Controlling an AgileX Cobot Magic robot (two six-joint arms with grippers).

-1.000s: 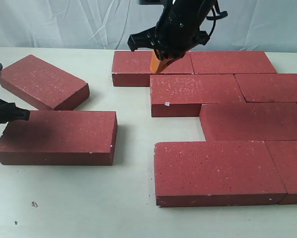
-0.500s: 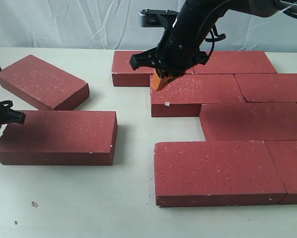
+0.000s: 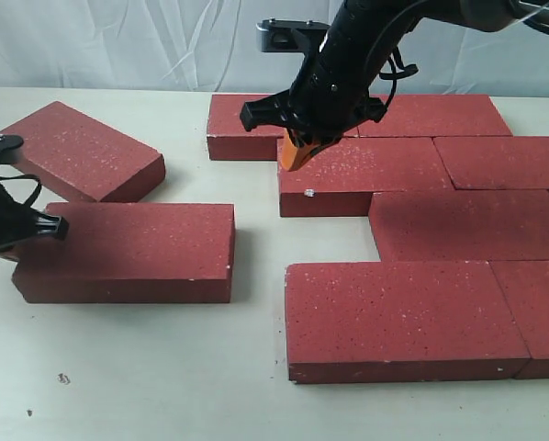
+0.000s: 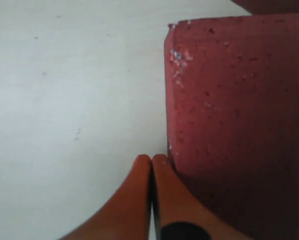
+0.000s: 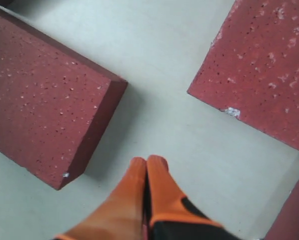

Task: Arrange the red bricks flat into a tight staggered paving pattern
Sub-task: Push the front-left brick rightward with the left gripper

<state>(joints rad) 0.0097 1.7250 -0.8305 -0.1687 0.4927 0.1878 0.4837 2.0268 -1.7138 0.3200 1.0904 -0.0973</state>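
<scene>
Several red bricks lie flat in staggered rows at the right, among them one in the second row (image 3: 362,175) and a front one (image 3: 403,317). Two lie loose on the left: an angled brick (image 3: 77,152) and a near brick (image 3: 128,248). My left gripper (image 3: 52,228) is shut, its fingers (image 4: 139,190) closed together against the near brick's (image 4: 229,125) left end face. My right gripper (image 3: 297,152) hangs shut above the back rows, holding nothing. Its fingertips (image 5: 148,161) hover over bare table between one brick (image 5: 39,100) and another (image 5: 264,65).
The pale table (image 3: 164,367) runs in front of the bricks, with a strip of bare surface (image 3: 256,239) between the near loose brick and the paved group. A white cloth backdrop (image 3: 118,41) closes the far side.
The near loose brick has slid to the right toward the paved group, with my left gripper following behind its end. My right gripper lowered slightly, then held still.
</scene>
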